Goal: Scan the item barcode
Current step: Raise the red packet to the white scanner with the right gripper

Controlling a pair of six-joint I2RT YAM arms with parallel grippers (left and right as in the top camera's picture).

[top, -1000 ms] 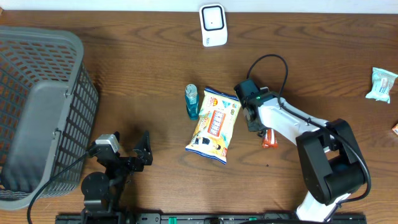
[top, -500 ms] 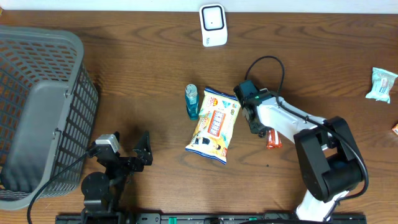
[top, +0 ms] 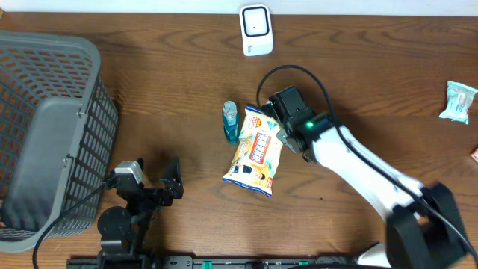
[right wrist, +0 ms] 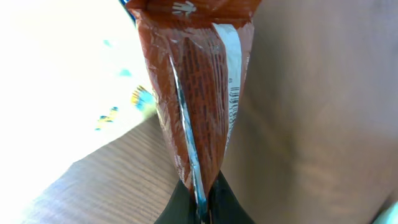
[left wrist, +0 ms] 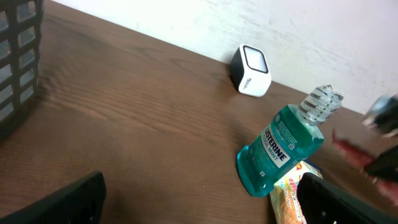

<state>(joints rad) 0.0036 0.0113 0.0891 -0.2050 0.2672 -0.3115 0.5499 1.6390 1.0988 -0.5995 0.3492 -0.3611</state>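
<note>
My right gripper [right wrist: 202, 202] is shut on the bottom edge of a red-brown foil packet [right wrist: 196, 81], held up off the table. A white strip with a barcode [right wrist: 233, 93] runs down the packet's back. From overhead the right gripper [top: 293, 140] hovers beside the yellow snack bag and hides the packet. In the left wrist view the packet [left wrist: 348, 149] shows as a red blur at the right. The white scanner [top: 255, 30] stands at the table's far edge, also the scanner [left wrist: 252, 70]. My left gripper [top: 153, 187] rests open and holds nothing, near the front edge.
A grey mesh basket [top: 45, 127] fills the left side. A teal mouthwash bottle [top: 231, 122] stands next to a yellow snack bag [top: 256, 149] mid-table. A pale green packet [top: 457, 101] sits at the far right.
The right arm has lifted the red-brown packet off the table and swung up and left, over the snack bag's right edge. The left arm has not moved.
</note>
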